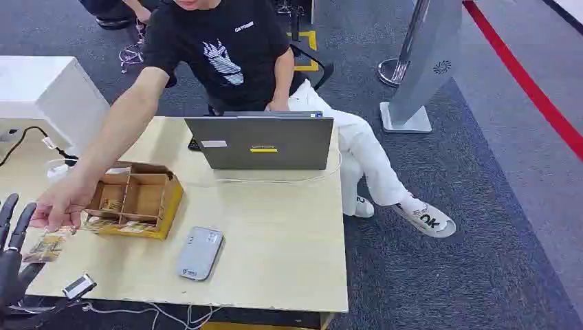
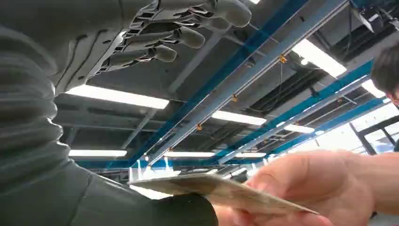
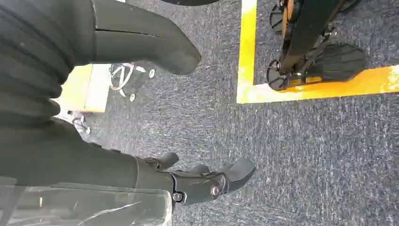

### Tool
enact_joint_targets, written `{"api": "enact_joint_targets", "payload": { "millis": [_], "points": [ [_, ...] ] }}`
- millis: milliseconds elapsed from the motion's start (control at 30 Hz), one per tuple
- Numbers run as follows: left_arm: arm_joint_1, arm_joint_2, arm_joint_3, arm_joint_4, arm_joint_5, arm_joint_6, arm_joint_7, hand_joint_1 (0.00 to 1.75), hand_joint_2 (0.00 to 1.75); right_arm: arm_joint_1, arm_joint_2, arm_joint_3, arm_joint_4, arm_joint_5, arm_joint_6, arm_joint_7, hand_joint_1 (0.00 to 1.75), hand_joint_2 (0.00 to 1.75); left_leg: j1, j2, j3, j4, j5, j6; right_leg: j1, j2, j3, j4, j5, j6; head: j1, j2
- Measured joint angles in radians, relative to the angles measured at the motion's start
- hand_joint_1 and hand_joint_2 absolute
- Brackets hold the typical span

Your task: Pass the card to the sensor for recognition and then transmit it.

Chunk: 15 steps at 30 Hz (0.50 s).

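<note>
Left hand [image 1: 12, 240], near left table [image 1: 289, 234] edge: fingers spread, card [image 1: 47, 246] resting against it, gripped by a person's hand [image 1: 58, 203]. Right hand [image 3: 207, 181]: hanging above carpet, fingers loosely curled, holding nothing.

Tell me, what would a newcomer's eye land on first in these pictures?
Probably the person in a black shirt leaning across the wooden table, holding a card out to the robot's dark left hand at the table's near left corner. Next, the open grey laptop at the far edge, the cardboard box of compartments, and a small grey sensor lying flat nearby.
</note>
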Motion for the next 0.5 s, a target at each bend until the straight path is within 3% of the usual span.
{"api": "enact_joint_targets", "payload": {
  "millis": [200, 233, 267, 500],
  "points": [
    [0.011, 0.007, -0.032, 0.000, -0.011, 0.000, 0.017, 0.03, 1.75, 0.000, 0.000, -0.006, 0.000, 0.000, 0.000, 0.003, 0.00, 1.75, 0.000, 0.000, 0.000, 0.000, 0.000, 0.000, 0.000, 0.000, 0.000, 0.000, 0.000, 0.000, 0.000, 0.000],
    [0.012, 0.007, -0.035, 0.000, -0.013, 0.000, 0.018, 1.62, 1.75, 0.000, 0.000, -0.006, 0.000, 0.000, 0.000, 0.003, 0.00, 1.75, 0.000, 0.000, 0.000, 0.000, 0.000, 0.000, 0.000, 0.000, 0.000, 0.000, 0.000, 0.000, 0.000, 0.000],
    [0.013, 0.008, -0.039, 0.000, -0.014, 0.000, 0.019, 1.75, 1.75, 0.000, 0.000, -0.007, 0.000, 0.000, 0.000, 0.003, 0.00, 1.75, 0.000, 0.000, 0.000, 0.000, 0.000, 0.000, 0.000, 0.000, 0.000, 0.000, 0.000, 0.000, 0.000, 0.000],
    [0.014, 0.015, -0.068, 0.000, -0.013, -0.002, 0.026, 1.75, 1.75, 0.000, 0.000, -0.010, 0.001, 0.003, 0.000, 0.003, 0.00, 1.75, 0.000, 0.000, 0.000, 0.000, 0.000, 0.000, 0.000, 0.000, 0.000, 0.000, 0.000, 0.000, 0.000, 0.000]
  ]
}}
